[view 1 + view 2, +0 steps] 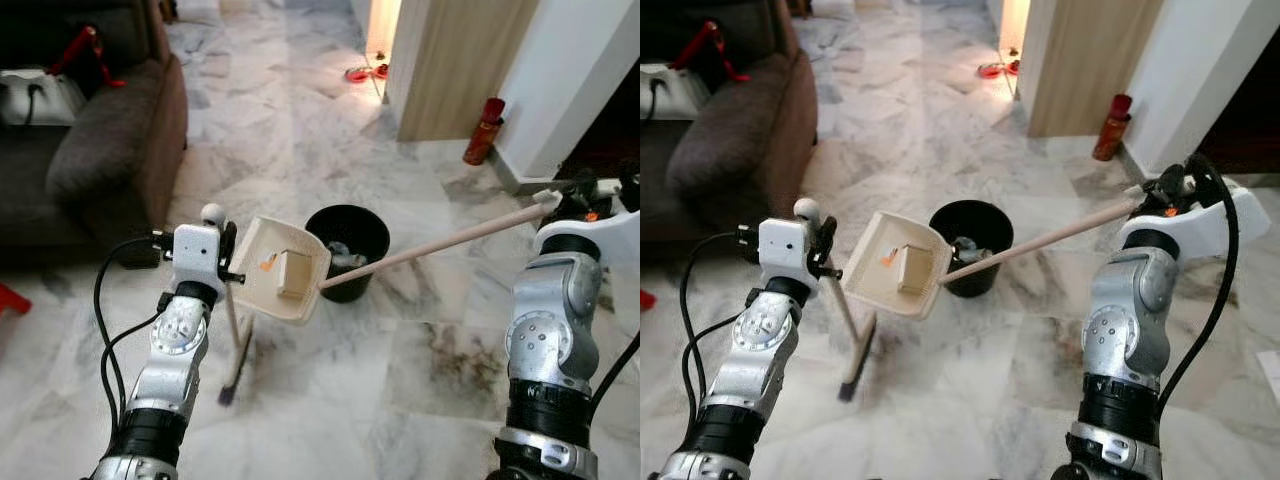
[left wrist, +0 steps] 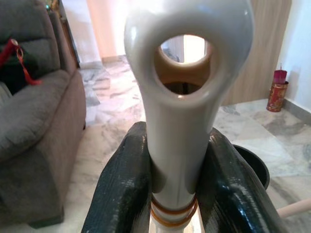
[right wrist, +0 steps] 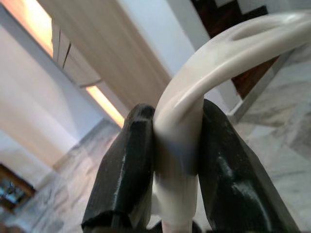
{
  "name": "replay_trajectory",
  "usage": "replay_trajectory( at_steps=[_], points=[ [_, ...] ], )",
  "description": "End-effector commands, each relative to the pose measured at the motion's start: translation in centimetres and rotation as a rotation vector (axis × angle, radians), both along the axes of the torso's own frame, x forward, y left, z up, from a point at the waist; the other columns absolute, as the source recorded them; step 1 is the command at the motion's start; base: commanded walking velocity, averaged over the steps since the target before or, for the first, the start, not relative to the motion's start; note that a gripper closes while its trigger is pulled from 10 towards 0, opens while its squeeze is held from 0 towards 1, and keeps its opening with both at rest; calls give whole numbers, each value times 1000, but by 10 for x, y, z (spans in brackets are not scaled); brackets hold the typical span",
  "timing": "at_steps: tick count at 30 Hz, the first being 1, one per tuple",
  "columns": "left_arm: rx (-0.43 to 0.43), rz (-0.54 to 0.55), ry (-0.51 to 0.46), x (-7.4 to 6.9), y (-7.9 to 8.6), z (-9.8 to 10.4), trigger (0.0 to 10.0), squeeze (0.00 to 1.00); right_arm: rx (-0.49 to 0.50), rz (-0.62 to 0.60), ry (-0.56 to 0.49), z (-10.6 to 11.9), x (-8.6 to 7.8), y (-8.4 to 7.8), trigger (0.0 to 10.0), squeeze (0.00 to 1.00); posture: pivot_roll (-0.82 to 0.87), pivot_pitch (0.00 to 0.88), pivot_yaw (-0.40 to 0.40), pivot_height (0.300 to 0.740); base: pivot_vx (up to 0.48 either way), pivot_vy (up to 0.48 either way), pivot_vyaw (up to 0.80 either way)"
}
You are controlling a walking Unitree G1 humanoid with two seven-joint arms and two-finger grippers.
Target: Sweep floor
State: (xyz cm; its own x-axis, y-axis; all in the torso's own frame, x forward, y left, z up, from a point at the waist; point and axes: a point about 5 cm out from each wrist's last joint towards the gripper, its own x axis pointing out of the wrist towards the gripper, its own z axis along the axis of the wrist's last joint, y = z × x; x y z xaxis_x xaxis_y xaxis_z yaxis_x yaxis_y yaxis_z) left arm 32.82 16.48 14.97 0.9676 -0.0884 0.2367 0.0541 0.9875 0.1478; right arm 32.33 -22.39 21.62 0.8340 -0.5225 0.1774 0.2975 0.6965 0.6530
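- Cream plastic dustpan (image 1: pixel 280 270) held up off the marble floor (image 1: pixel 420 400), roughly level just beside the near-left rim of the black bin (image 1: pixel 350 235). Pan's mouth faces away from the bin, toward the broom; the load is not being slid in.
- Still in the pan: a small pale boxy scrap (image 1: pixel 293 273) and an orange bit (image 1: pixel 267 263). So the pan is not emptied, by my judgement.
- Dustpan's long pale handle (image 1: pixel 440 245) runs over the bin's near rim and up to the right gripper (image 1: pixel 1160 190). The long reach lets the arm hold the pan without bending down.
- Right gripper: in the right wrist view its black fingers (image 3: pixel 121 174) are closed narrow on the handle's curved white end loop (image 3: pixel 194 92), pressed against both sides.
- Broom (image 1: pixel 236 340) hangs near upright just left of the pan, its dark head (image 1: pixel 228 392) at or just above the floor; contact cannot be told. Parked out of the way while the pan works, I judge.
- Left gripper (image 1: pixel 222 262): in the left wrist view the fingers (image 2: pixel 121 189) clamp narrow on the broom's white grip below its hang hole (image 2: pixel 187 63).
- Sofa (image 1: pixel 110 140) stands along the floor's left edge, red can (image 1: pixel 484 130) by the far wall corner.
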Motion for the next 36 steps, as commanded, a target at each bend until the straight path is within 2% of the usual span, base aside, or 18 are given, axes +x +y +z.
replay_trajectory(
  at_steps=[1, 6, 9, 28, 34, 36],
  points=[
    [10, 2, -47, 1, 1, 11, 10000, 0, 9, -16, -84, 17, -5, -3, 10000, 0, 96, 119, -19, 740, 0, 0, 0],
    [14, 1, -46, 1, 1, 11, 10000, 0, 11, -8, -72, 15, -4, -3, 10000, 0, 96, 111, -17, 740, 214, 0, 0],
    [14, -4, -44, 1, 1, 11, 10000, 0, 14, -6, -86, 16, -4, -3, 10000, 0, 97, 106, -17, 740, 300, 0, -800],
    [10, 5, -53, 1, 2, 13, 10000, 0, 16, 19, -90, 18, -3, 2, 10000, 0, 104, 106, -25, 740, 305, 0, 0],
    [9, 5, -60, 2, 3, 15, 10000, 0, 12, 27, -103, 20, -2, 4, 10000, 0, 108, 105, -26, 740, 305, 0, -800],
    [9, 6, -61, 2, 3, 15, 10000, 0, 15, 25, -112, 21, -2, 4, 10000, 0, 108, 104, -26, 740, 307, 0, 0]
  ],
)
